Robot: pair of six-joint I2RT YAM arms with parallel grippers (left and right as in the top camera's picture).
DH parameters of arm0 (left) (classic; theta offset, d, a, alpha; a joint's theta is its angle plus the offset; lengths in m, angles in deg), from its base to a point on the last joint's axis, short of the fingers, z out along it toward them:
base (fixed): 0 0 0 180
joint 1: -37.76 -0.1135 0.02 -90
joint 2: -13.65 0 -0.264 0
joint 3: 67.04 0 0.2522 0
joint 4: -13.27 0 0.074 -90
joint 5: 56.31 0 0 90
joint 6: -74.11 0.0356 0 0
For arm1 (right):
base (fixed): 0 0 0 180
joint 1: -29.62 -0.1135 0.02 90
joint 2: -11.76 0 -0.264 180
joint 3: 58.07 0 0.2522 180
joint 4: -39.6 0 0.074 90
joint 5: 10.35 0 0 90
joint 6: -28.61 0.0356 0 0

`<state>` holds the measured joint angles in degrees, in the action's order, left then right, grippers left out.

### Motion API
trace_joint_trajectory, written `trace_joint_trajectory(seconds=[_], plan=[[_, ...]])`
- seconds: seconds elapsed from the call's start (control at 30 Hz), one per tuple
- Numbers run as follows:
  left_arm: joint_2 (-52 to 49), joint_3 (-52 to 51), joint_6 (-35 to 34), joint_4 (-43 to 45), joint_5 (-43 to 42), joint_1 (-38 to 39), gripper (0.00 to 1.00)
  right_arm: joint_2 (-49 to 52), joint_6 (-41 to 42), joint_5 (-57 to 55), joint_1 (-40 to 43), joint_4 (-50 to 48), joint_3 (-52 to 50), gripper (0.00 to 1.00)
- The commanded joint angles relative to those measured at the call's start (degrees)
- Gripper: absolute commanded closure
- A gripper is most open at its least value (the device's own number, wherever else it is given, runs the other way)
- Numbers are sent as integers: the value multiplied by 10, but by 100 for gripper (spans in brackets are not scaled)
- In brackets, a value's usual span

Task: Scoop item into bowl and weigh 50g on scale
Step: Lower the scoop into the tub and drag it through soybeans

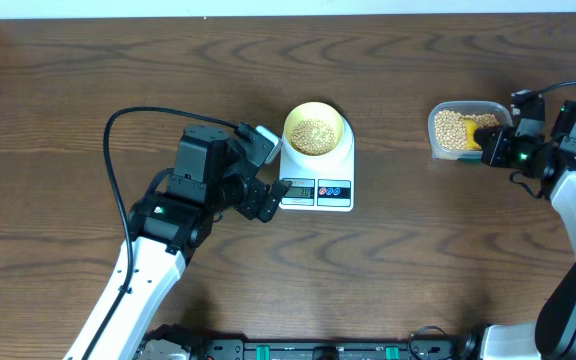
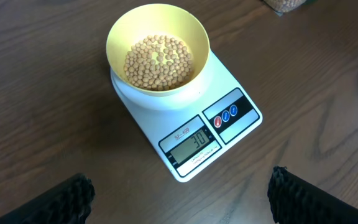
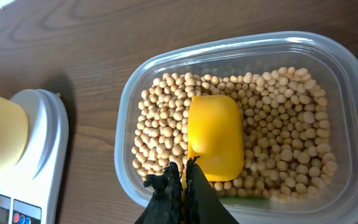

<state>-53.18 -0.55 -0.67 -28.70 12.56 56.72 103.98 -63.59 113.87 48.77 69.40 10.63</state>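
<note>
The beans point(image 2: 158, 61) lay heaped in the pale-yellow bowl point(image 2: 120, 31), which sat on the round platform of the white scale point(image 2: 227, 76), midway across the wooden table point(image 1: 418, 270). Just beside the scale's front-left corner, the left gripper point(image 1: 266, 178) hovered with its jaws wide apart, holding nothing. Well to the right, more beans filled a clear tub point(image 3: 353, 93), where the right gripper point(image 3: 184, 177) was closed at the near end of the yellow scoop point(image 3: 215, 134) resting among them.

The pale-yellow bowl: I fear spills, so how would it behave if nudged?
Likely slides rather than tips: the bowl sits squarely on the scale, weighted low by soybeans. They lie well below its rim, so a gentle nudge probably spills none.
</note>
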Motion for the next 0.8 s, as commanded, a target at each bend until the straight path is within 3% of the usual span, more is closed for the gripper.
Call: trace_joint_trajectory(seconds=[0.0, 0.77], plan=[[6, -1, -1, 0, -7, -3, 8, 4, 25, 56, 11, 5, 0, 99], [6, -1, -1, 0, -7, -3, 8, 5, 112, 92, 76, -26, 0, 99]])
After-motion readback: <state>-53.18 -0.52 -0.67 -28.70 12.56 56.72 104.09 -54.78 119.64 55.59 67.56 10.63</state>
